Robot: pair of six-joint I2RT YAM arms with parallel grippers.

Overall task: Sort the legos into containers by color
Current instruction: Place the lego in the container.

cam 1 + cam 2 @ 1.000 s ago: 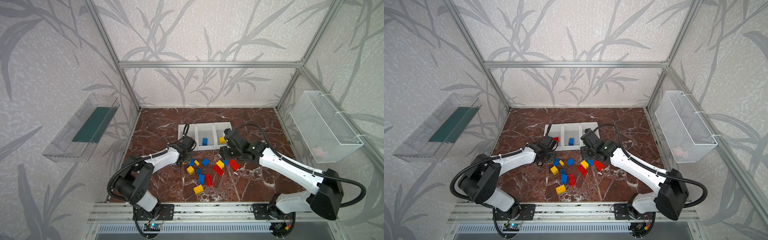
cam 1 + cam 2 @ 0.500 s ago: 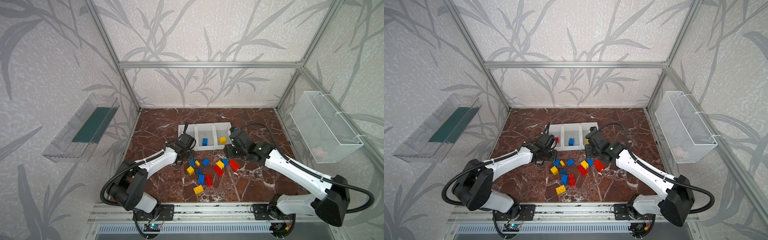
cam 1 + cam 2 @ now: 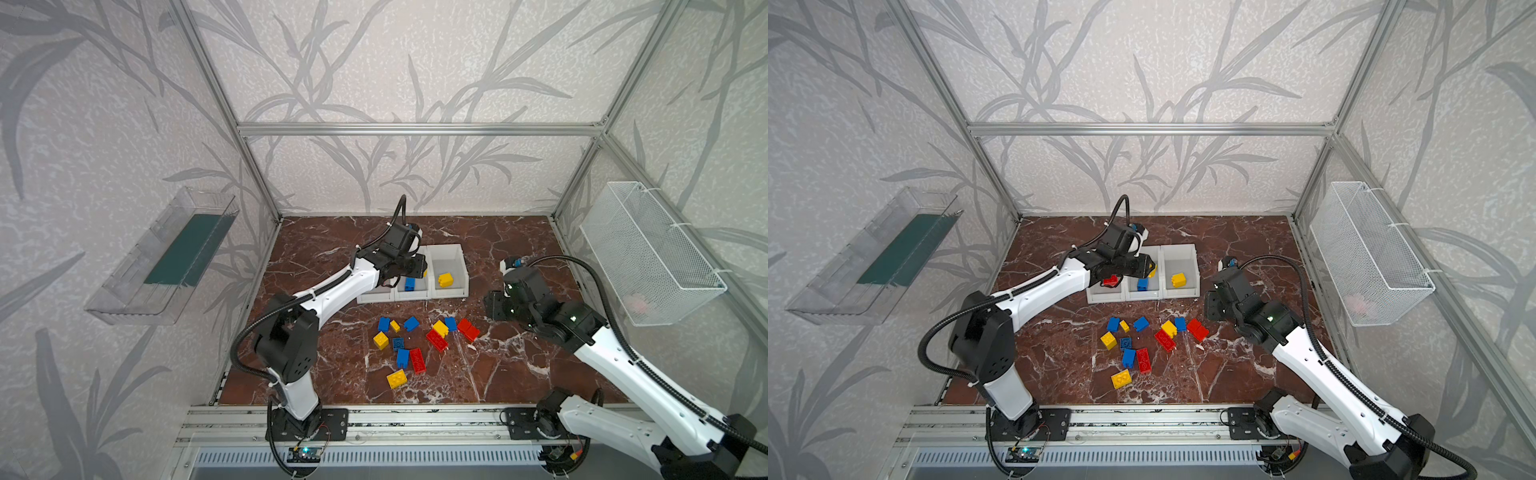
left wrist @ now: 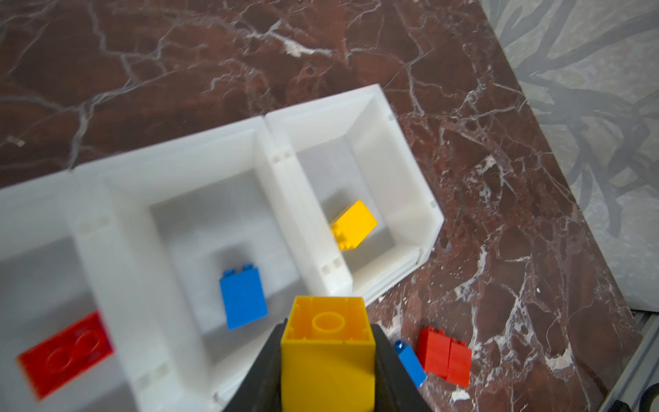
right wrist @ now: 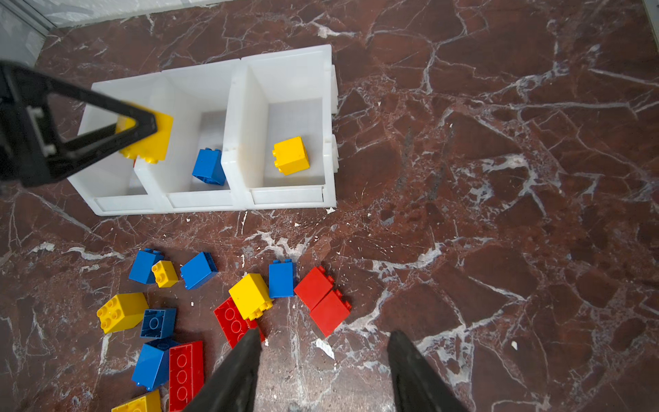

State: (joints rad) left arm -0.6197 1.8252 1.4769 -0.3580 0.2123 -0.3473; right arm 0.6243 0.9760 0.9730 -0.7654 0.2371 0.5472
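Left claw (image 4: pixel 328 330) grips a yellow brick (image 4: pixel 328 367) above the bins (image 4: pixel 178 148), with a red brick (image 4: pixel 64 353) binned to its left, a blue brick (image 4: pixel 242 296) below and a binned yellow (image 4: pixel 353 223) to its right, while the right claw (image 5: pixel 324 333) hangs spread and empty, pile (image 5: pixel 249 296) leftward, bare marble (image 5: pixel 499 249) rightward.

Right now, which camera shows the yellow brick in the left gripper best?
Left wrist: the yellow brick sits close up, clamped in the left gripper, hollow underside clear. Right wrist shows it partly behind a finger; both top views catch only a sliver.
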